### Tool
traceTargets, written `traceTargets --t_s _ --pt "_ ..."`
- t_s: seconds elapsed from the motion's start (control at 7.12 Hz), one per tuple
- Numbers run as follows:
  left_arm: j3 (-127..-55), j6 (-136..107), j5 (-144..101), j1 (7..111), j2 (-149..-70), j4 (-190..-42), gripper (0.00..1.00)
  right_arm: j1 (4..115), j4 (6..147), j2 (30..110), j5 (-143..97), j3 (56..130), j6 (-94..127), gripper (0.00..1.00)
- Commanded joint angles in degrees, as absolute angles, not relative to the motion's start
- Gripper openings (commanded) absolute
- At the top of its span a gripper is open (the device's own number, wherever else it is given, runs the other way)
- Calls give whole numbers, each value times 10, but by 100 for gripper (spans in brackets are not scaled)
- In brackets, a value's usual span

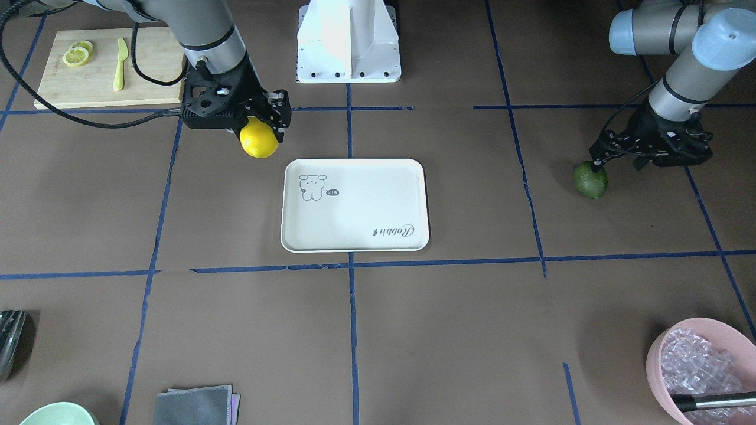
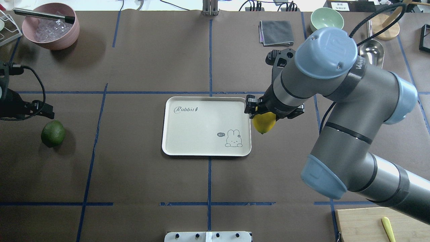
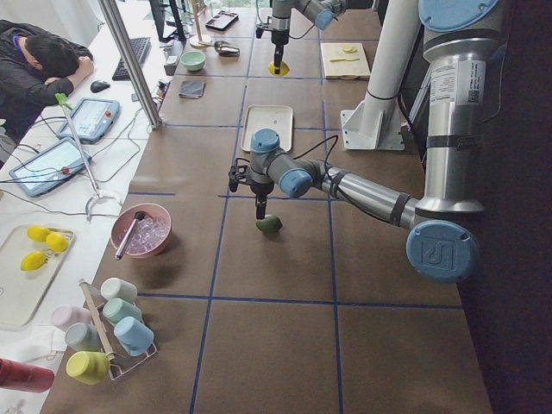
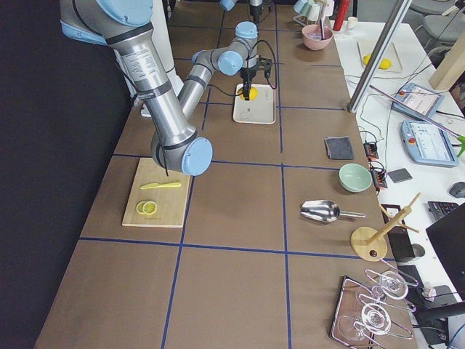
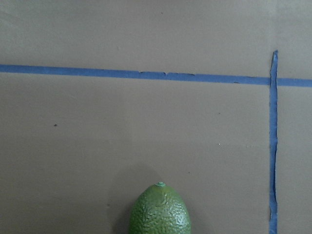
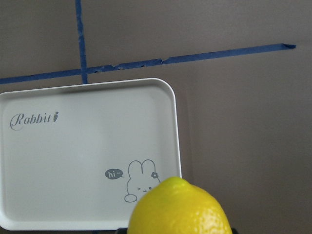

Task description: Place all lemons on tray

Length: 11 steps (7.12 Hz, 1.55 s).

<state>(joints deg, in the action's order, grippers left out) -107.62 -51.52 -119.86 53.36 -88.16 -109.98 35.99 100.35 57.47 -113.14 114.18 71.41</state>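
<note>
My right gripper point(image 1: 260, 126) is shut on the bright yellow lemon point(image 1: 258, 140) and holds it above the table, just off the short edge of the cream-white tray point(image 1: 354, 227) by the rabbit drawing. The lemon fills the bottom of the right wrist view point(image 6: 178, 207), with the tray point(image 6: 73, 156) beyond it. The dark green lemon point(image 1: 590, 180) lies on the table far out on my left side. My left gripper point(image 1: 616, 161) hovers just over and beside it, its jaws spread, holding nothing. The green lemon shows at the bottom of the left wrist view point(image 5: 159, 210).
A wooden cutting board point(image 1: 88, 88) with lemon slices point(image 1: 77, 54) and a yellow knife point(image 1: 120, 65) lies near my right arm's base. A pink bowl point(image 2: 50, 30), a grey cloth point(image 2: 276, 32), a green bowl point(image 2: 327, 18) and a metal scoop point(image 2: 371, 50) sit along the far edge.
</note>
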Motion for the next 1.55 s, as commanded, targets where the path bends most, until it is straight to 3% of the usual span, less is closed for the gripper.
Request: traceTargets --t_s 0.0,0.28,0.7,0.84,0.98,1.26,1.4 --pt "-1033 -539 -1177 506 -882 -1152 100 339 1002 527 -1114 1093 735 1" --pt "-991 -549 -1176 491 -882 -1200 100 329 998 509 -1102 1070 736 1" --pt "-989 -556 -1178 474 -882 -1199 100 320 998 483 -1098 1024 736 1" --pt "-991 -559 -1180 472 -882 -1199 95 320 997 483 -1098 1020 735 1" --pt "-991 -564 -1180 472 -882 -1197 75 315 996 483 -1096 1009 734 2" --pt "-1008 -564 -1182 476 -881 -1191 13 303 947 481 -1085 970 736 2" --pt "-1049 -563 -1189 477 -863 -1161 2 300 929 481 -1084 950 736 2"
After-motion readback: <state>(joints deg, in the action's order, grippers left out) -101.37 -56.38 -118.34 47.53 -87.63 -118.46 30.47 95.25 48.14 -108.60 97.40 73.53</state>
